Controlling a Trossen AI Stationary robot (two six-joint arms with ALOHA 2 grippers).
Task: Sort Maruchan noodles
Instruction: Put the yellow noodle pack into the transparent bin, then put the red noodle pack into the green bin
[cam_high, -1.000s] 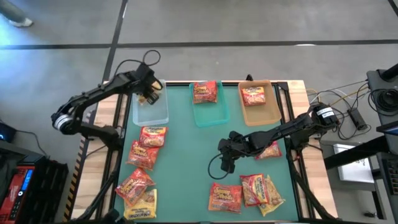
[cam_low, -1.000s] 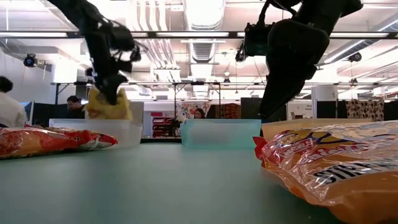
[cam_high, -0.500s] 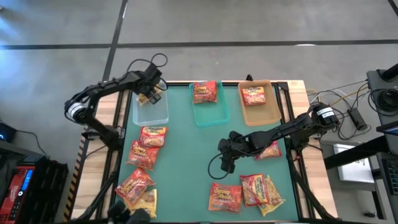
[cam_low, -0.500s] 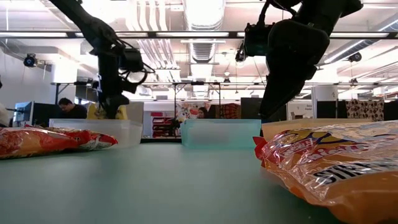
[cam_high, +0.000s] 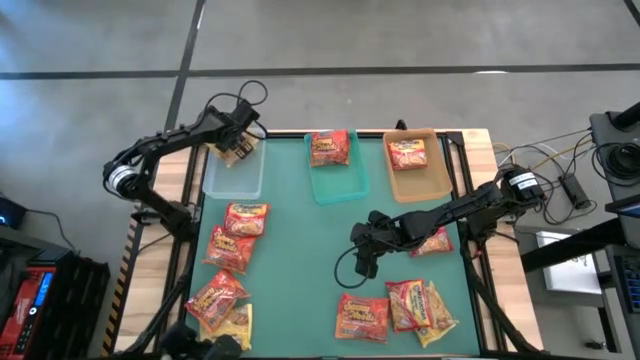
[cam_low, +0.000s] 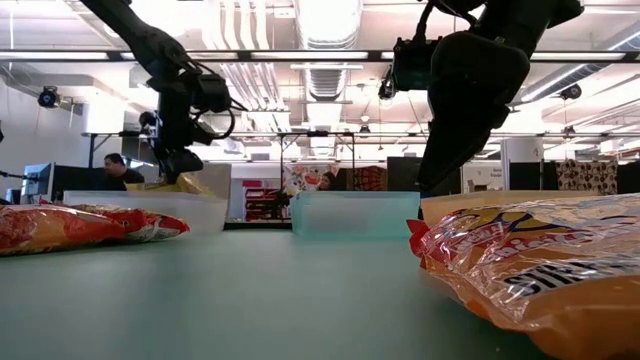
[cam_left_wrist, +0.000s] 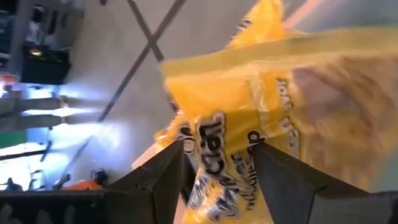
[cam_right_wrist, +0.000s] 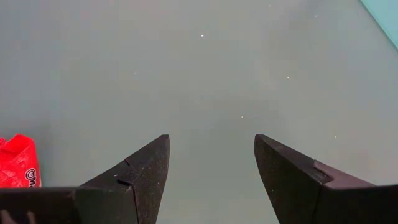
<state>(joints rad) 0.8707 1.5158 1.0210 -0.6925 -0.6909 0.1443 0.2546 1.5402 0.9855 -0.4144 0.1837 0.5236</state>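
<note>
Both arms are dark, nearly black, built from slim jointed tubes. The left arm (cam_high: 160, 150) carries a pale silver-white band at its elbow joint, near nine o'clock, and a thin black cable loops above its wrist. The right arm (cam_high: 470, 205) bears a white round marking at its three o'clock joint, and a black cable loop hangs below its wrist. The fingers (cam_right_wrist: 140, 177) are matte black, wedge-shaped

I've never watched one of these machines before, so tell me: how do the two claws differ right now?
The left gripper is over the clear tray at the table's back left corner, while the right gripper hangs over bare green mat mid-table. The left gripper is letting go of a yellow noodle packet; the right gripper is open and holds nothing. Both are dark two-finger claws on matching dark arms.
</note>
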